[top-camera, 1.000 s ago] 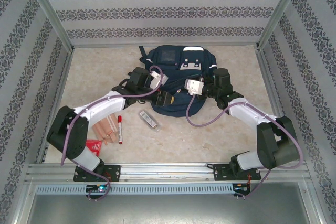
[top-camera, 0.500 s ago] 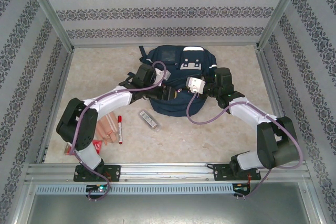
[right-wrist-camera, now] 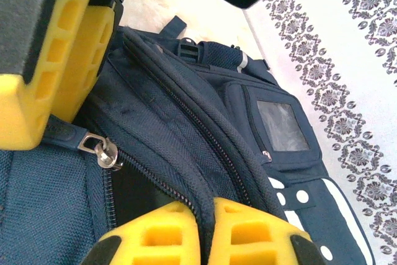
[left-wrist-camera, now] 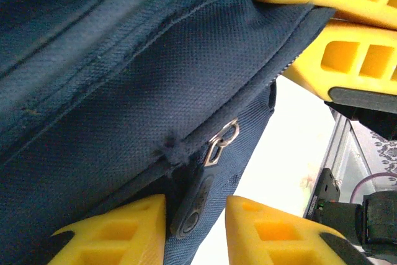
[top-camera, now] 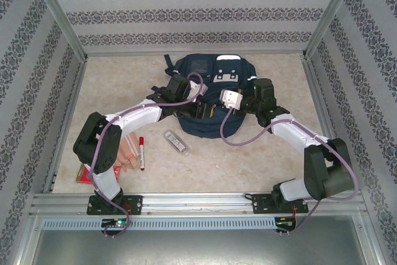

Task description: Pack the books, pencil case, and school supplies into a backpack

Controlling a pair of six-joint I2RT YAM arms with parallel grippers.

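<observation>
While the right gripper (right-wrist-camera: pixel 206 231) clamps the backpack (top-camera: pixel 214 82) rim at far centre, the left gripper (left-wrist-camera: pixel 195 228) stands part-open astride the zipper pull (left-wrist-camera: pixel 221 143). Step, judged: unzipping. Next: pinch pull, draw along track. Unpacked pencil case (top-camera: pixel 176 142) lies near-left.

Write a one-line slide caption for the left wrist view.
Left fingers bracket the zipper pull of the backpack while right fingers pinch its fabric.

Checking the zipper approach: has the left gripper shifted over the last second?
Yes. In the top view the left gripper has slid rightward over the backpack, farther from the marker lying on the table.
</observation>
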